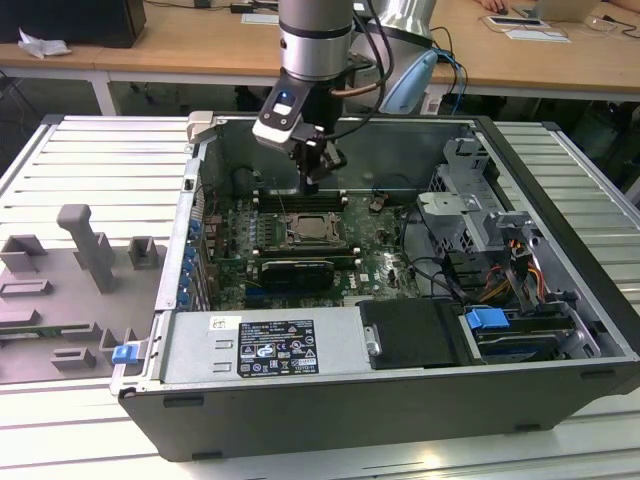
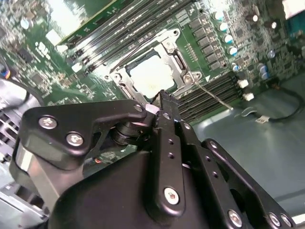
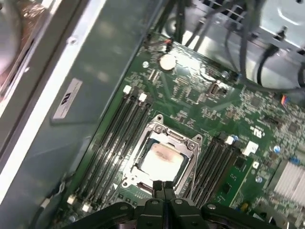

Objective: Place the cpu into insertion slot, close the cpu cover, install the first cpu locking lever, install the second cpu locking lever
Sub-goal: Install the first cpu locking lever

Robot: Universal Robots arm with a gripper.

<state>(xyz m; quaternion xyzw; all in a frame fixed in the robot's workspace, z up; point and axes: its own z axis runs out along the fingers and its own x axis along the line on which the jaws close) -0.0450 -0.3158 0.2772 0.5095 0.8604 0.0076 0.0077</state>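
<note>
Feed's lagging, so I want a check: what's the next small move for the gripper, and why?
Probably lower the shut gripper toward the free locking lever: the cpu sits in the socket, the cpu cover looks down around it, and that lever sticks out unlatched.

My arm (image 1: 316,35): silver tube, black gripper (image 1: 312,186).
I see a blue-lit wrist block (image 1: 281,112), looping cables (image 1: 368,82) and silver screws (image 2: 172,196) on black links (image 2: 167,143).

Exterior view looks down into computer case (image 1: 330,425), both wrist views close over cpu cover (image 2: 178,62) (image 3: 164,133)
</note>
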